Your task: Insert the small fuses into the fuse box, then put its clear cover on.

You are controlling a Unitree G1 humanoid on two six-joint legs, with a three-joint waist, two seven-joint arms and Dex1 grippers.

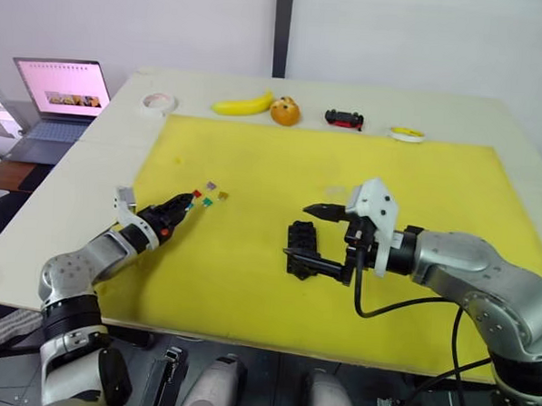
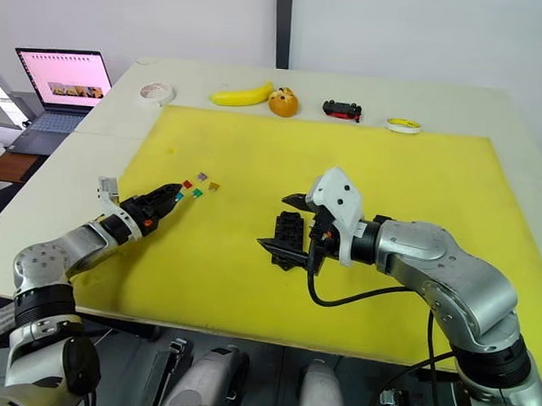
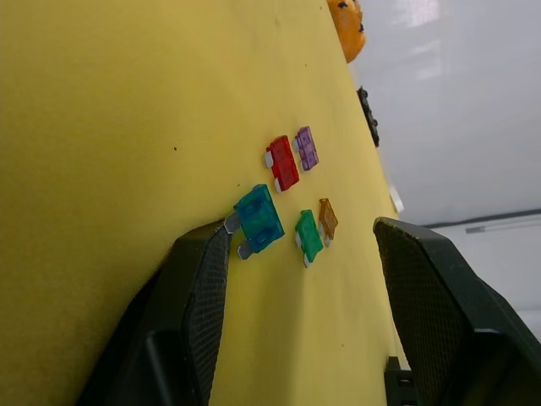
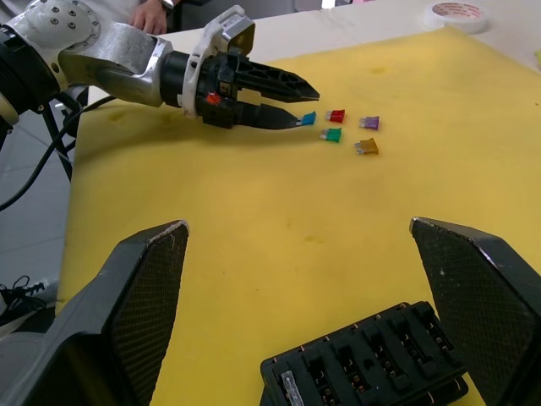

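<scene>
Several small fuses lie in a cluster on the yellow mat [image 1: 409, 174]: red [image 3: 282, 162], purple [image 3: 306, 147], blue [image 3: 259, 220], green [image 3: 308, 235] and orange [image 3: 328, 218]. My left gripper [image 1: 184, 204] is open and low over the mat, and one of its fingertips [image 3: 215, 245] is right beside the blue fuse. The black fuse box [image 1: 303, 243] lies mid-mat, its slots [image 4: 372, 364] facing up. My right gripper [image 1: 297, 230] is open and hovers by the box without holding it. A faint glassy patch [image 1: 335, 191] behind the box may be the clear cover.
Along the table's far edge sit a tape roll [image 1: 156, 101], a banana [image 1: 242, 104], an orange fruit [image 1: 286, 111], a black-and-red toy car [image 1: 344, 120] and a yellow ring [image 1: 406, 134]. An open laptop [image 1: 59, 87] stands off to the left.
</scene>
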